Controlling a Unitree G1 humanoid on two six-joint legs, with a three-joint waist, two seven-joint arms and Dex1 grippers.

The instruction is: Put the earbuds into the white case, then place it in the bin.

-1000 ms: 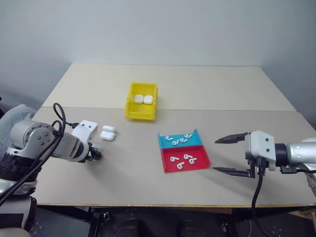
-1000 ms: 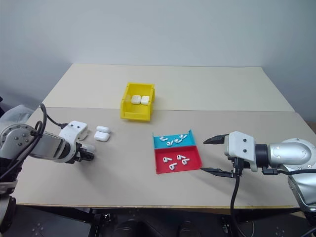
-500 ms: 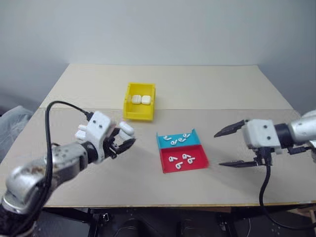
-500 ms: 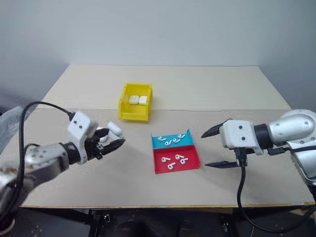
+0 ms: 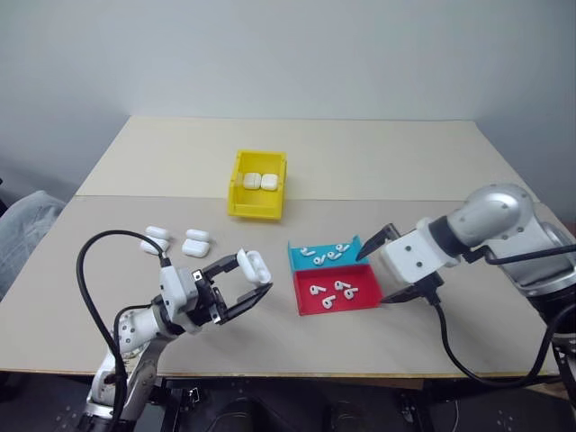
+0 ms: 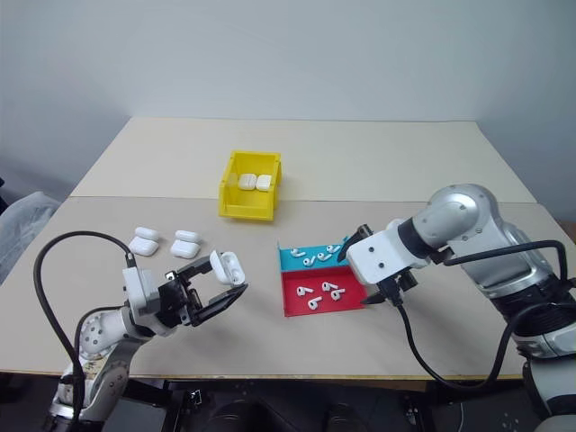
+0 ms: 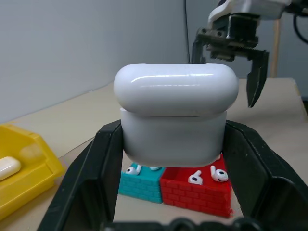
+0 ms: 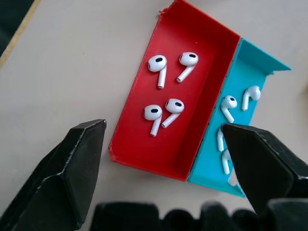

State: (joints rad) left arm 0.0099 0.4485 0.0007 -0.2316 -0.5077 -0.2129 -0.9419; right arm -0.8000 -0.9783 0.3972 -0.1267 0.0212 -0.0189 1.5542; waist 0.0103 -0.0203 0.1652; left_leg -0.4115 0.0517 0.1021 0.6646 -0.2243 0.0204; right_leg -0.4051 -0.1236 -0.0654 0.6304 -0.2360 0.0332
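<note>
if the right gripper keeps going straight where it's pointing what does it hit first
Most likely the red tray, perhaps its wall shared with the blue tray. The right gripper hangs open above them, pointing down; the earbuds lie just beyond. Depth is unclear.

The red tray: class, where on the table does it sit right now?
The red tray lies on the near right part of the table, joined to the blue tray behind it, beneath the open right hand.

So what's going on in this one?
The left gripper is shut on a white case, holding it above the table. The open right gripper hangs over the red tray of earbuds, beside the blue tray. Two cases already lie in the yellow bin.
</note>
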